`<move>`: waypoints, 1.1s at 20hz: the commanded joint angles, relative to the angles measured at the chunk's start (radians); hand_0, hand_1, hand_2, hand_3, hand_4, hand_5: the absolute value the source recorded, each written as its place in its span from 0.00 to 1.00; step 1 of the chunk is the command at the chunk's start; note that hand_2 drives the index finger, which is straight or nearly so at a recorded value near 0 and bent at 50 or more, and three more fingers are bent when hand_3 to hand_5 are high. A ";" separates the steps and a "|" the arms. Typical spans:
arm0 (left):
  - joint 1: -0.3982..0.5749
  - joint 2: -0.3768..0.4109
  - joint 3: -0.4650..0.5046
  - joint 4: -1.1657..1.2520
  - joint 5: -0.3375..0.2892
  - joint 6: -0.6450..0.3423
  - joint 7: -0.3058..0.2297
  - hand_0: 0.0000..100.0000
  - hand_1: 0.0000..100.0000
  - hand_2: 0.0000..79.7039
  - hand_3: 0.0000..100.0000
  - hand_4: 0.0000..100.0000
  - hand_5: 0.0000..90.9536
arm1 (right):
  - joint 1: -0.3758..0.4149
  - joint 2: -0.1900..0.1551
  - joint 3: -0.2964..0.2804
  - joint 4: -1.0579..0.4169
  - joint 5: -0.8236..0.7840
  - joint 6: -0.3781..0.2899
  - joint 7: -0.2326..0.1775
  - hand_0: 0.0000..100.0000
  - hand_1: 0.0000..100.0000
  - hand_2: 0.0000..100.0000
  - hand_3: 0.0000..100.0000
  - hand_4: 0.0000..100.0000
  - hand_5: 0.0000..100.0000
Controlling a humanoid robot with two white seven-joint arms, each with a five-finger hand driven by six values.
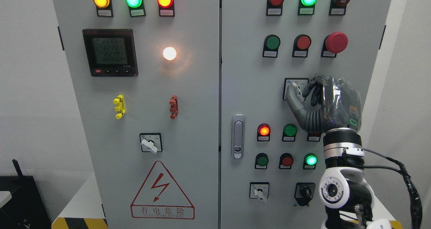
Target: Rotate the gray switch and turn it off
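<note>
A: Right hand [315, 97] status?

B: Raised from the lower right on its arm, palm toward the cabinet's right door [249, 87]. Thumb and curled fingers [316, 93] are closed around the gray switch [296, 87], a rotary knob on a white plate in the door's middle band.

A: Knob position?

B: Mostly hidden by the fingers. A light tip shows at upper left of the grip; pointer angle cannot be read.

A: Neighbours?

B: Above it, a green pushbutton [272, 42], a red pushbutton [303, 42] and a red mushroom stop button [336, 42]. Left of the wrist, a lit red lamp [264, 130] and a green button [289, 130]. Door handle [238, 136] sits at the door's left edge.

A: Left door?

B: Digital meter [110, 52] lit, a glowing white lamp [169, 53] beside it, a second white selector switch [150, 143] lower down, hazard triangle [162, 192] beneath.

A: Left hand?

B: Out of frame.
</note>
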 commanded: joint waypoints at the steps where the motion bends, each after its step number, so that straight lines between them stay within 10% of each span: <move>1: 0.000 0.000 -0.002 0.014 0.000 0.001 -0.001 0.12 0.39 0.00 0.00 0.00 0.00 | -0.003 0.000 0.001 0.003 0.000 -0.001 0.000 0.52 0.42 0.70 0.96 0.94 1.00; 22: 0.000 0.000 -0.002 0.014 0.000 0.001 -0.003 0.12 0.39 0.00 0.00 0.00 0.00 | -0.003 0.000 0.001 0.002 -0.002 -0.002 0.000 0.61 0.36 0.72 0.98 0.94 1.00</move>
